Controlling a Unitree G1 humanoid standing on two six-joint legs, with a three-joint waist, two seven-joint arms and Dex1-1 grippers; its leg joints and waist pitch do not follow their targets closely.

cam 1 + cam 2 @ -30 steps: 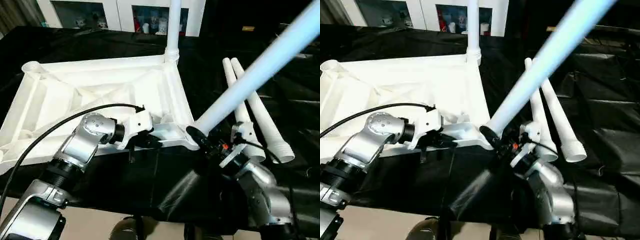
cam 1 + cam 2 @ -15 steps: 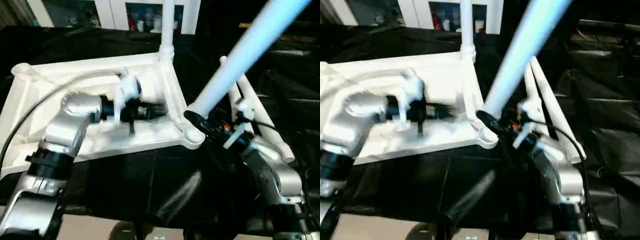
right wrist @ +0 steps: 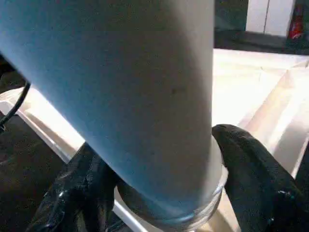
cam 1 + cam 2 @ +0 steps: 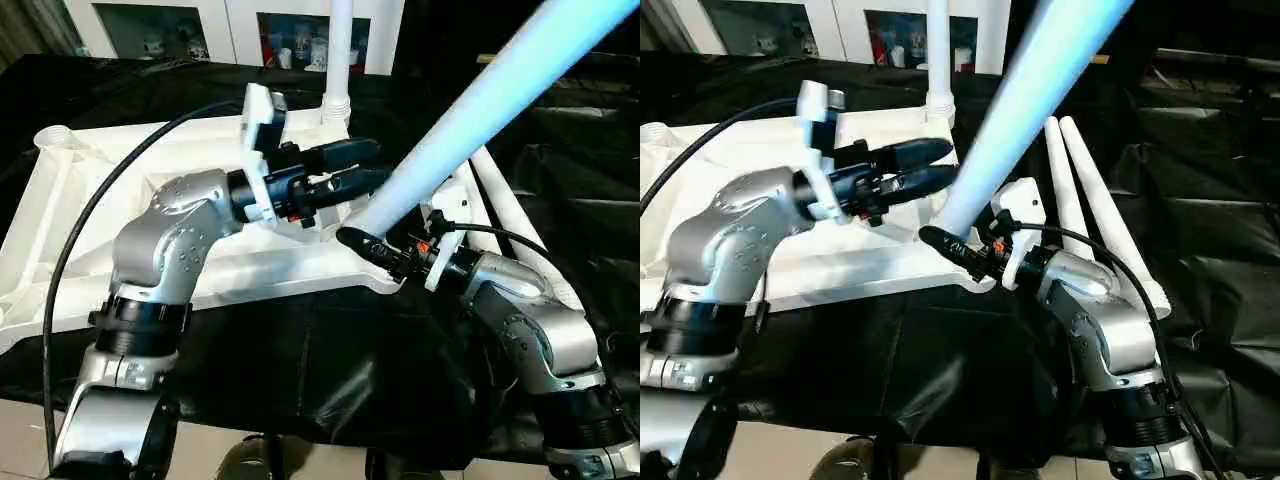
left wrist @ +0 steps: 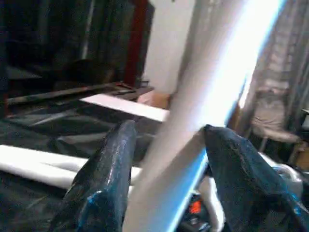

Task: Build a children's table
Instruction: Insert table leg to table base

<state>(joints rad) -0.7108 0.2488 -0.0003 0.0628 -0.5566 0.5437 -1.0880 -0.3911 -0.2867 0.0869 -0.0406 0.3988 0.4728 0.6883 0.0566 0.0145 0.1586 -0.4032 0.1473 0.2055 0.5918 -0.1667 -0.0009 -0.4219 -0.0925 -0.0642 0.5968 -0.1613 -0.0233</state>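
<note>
The white tabletop (image 4: 150, 160) lies upside down with its ribbed underside up. One leg (image 4: 340, 50) stands upright in its far right corner socket. My right gripper (image 4: 365, 230) is shut on the lower end of a second leg (image 4: 480, 100), which tilts up to the right. That leg's flared end (image 3: 183, 212) hangs close over the tabletop's near right corner. My left gripper (image 4: 368, 165) is raised and open, its fingertips just short of the tilted leg (image 5: 203, 96) above my right gripper.
Two loose legs (image 4: 1080, 190) lie side by side on the black cloth (image 4: 300, 350) to the right of the tabletop. White cabinets (image 4: 230, 20) stand behind the table. A black cable (image 4: 100, 210) arcs over my left forearm.
My left gripper has let go at the tabletop's near edge, risen to the right and opened just left of the tilted leg. The right arm has carried the leg slightly left.
</note>
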